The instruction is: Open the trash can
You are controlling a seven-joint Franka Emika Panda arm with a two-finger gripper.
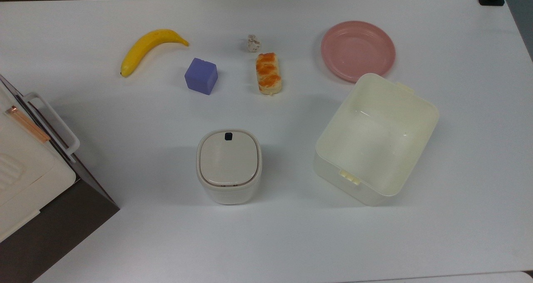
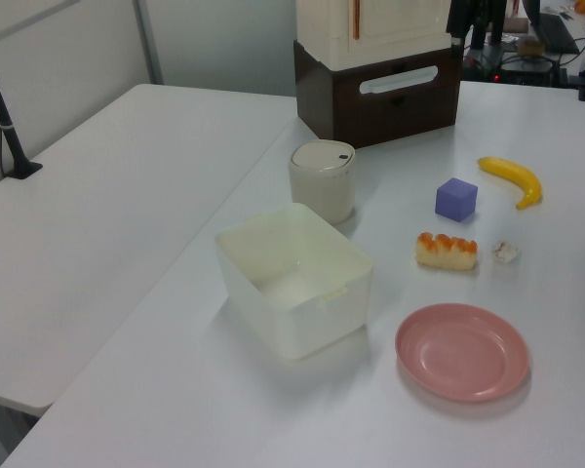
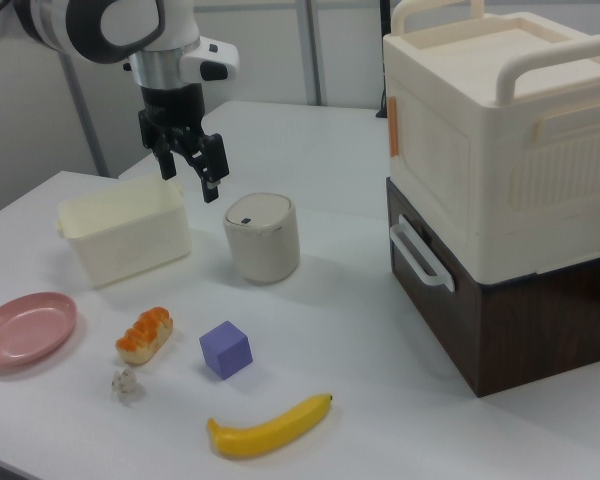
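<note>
Pincer (image 3: 188, 172) hangs in the air, fingers spread, grasping nothing, above and toward the right view's left of the trash can (image 3: 263, 237). Can stands upright on the white table (image 1: 166, 233), beige lid (image 1: 228, 157) down, small dark button (image 1: 228, 136) at the lid's edge. Pale-yellow tub (image 1: 374, 139) sits well apart to the top view's right; purple cube (image 1: 201, 75) and bread roll (image 1: 268, 73) lie beyond. Judged step: approach, lid not yet released. Next move calls for coming down over the button and pressing with a fingertip.
</note>
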